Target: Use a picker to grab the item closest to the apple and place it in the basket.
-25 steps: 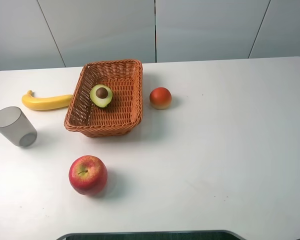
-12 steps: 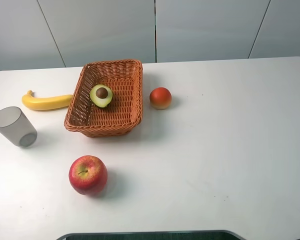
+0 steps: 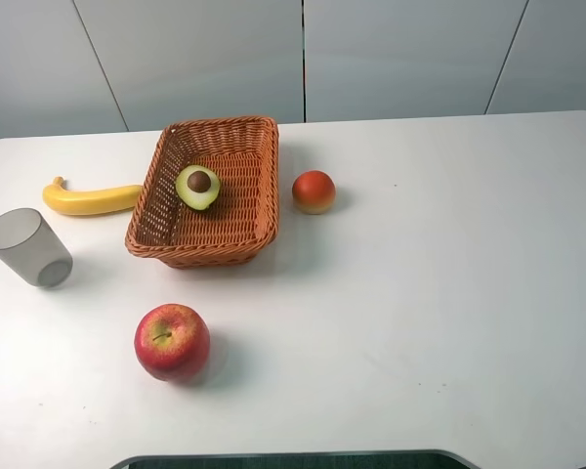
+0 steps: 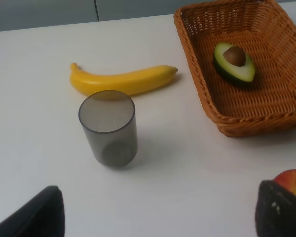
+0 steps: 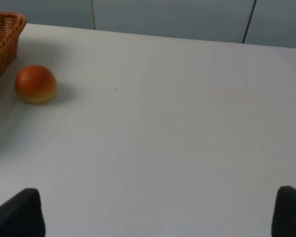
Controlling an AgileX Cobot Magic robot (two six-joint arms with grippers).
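Observation:
A red apple [image 3: 172, 341] rests near the table's front left; its edge [image 4: 292, 180] shows in the left wrist view. A grey translucent cup [image 3: 26, 246] [image 4: 108, 128] stands upright to its left. Behind it lies a wicker basket [image 3: 249, 147] [image 4: 286, 54] holding an avocado half [image 3: 197, 187] [image 4: 234, 61]. My left gripper [image 4: 158, 217] is open over bare table, near the cup and apple. My right gripper [image 5: 158, 212] is open too, well apart from the small orange-red fruit [image 3: 313, 191] [image 5: 35, 84]. Neither gripper appears in the exterior high view.
A yellow banana [image 3: 90, 199] [image 4: 123, 80] lies left of the basket, behind the cup. The white table [image 3: 449, 274] stretches bare to the right of the orange-red fruit. A dark edge runs along the table's front.

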